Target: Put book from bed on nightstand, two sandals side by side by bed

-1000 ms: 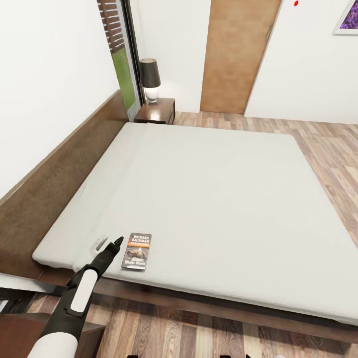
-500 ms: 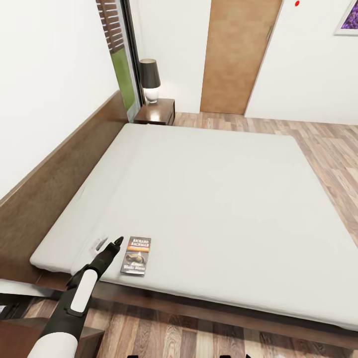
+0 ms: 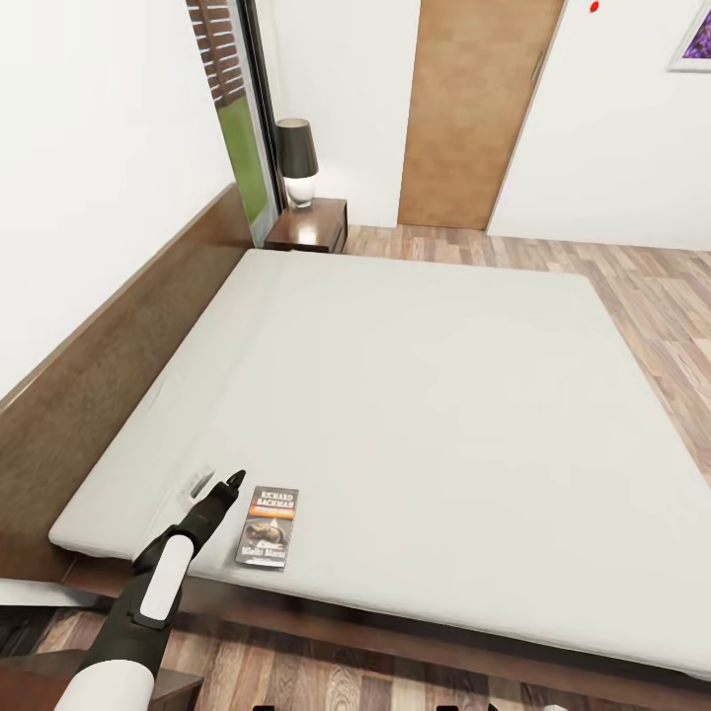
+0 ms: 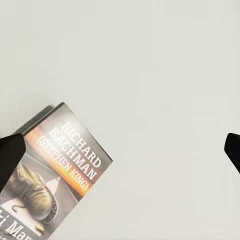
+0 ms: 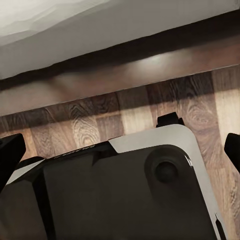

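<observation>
The left gripper [image 3: 219,491] hangs over the near corner of the bed [image 3: 415,395], its fingers spread wide and holding nothing; in the left wrist view the two dark fingertips [image 4: 10,155] sit at opposite edges of the picture with bare mattress between them. The book [image 3: 268,526] lies flat on the mattress just beside that gripper, close to the bed's near edge and on the side away from the headboard [image 3: 118,346]. Seen from the wrist camera, the book [image 4: 55,170] lies next to one fingertip rather than midway between the two, so the gripper does not look centred on it.

The right gripper [image 5: 120,150] points down at the wood floor [image 5: 150,107] alongside the bed frame, above part of the robot's own body; its tips also stand wide apart, and it is empty.

The step in hand appears to be the reach for the book. The next move likely calls for shifting the left gripper sideways over the cover, then lowering it to pinch the thin paperback by its edges. A nightstand [image 3: 309,225] with a lamp [image 3: 297,158] stands at the far end of the headboard, well apart from the book, and would be one place to carry it.
</observation>
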Tool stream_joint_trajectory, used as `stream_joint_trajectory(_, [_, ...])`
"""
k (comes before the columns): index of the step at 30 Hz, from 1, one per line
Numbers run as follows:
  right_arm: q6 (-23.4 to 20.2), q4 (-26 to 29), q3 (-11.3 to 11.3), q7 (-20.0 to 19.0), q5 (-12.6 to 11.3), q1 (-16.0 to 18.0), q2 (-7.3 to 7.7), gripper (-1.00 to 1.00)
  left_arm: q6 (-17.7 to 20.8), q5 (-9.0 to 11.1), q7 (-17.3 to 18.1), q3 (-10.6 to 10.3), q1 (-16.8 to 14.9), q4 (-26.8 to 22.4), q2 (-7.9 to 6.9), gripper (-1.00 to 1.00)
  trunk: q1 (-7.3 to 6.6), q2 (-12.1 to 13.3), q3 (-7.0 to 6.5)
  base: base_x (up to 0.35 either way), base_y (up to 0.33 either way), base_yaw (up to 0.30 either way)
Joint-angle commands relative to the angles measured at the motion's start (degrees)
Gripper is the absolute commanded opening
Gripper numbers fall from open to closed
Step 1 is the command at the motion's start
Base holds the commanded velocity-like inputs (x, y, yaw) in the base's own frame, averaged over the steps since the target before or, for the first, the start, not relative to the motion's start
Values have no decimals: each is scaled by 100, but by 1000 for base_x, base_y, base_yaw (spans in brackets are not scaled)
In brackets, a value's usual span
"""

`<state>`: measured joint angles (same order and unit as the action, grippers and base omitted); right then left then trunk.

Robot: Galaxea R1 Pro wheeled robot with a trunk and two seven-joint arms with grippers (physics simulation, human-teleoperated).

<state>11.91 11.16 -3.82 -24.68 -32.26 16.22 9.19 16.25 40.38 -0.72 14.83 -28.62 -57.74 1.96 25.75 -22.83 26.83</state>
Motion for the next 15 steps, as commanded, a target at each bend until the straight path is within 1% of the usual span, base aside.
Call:
stream_joint_trajectory(1, [22,-8,-40,-20,-53,4,2,100,45,58,-8,19,-3,-9,7,100,3,-9,8,10,0,0])
stream_joint_trajectory(12, [22,-8,-40,-20,-53,4,3,100,39,58,-8,19,-3,-9,7,100,3,-9,8,2,0,0])
stream_joint_trajectory(15, [22,-8,-40,-20,-53,4,4,100,39,58,-8,21,-3,-9,7,100,69,-130,62,0,0,0])
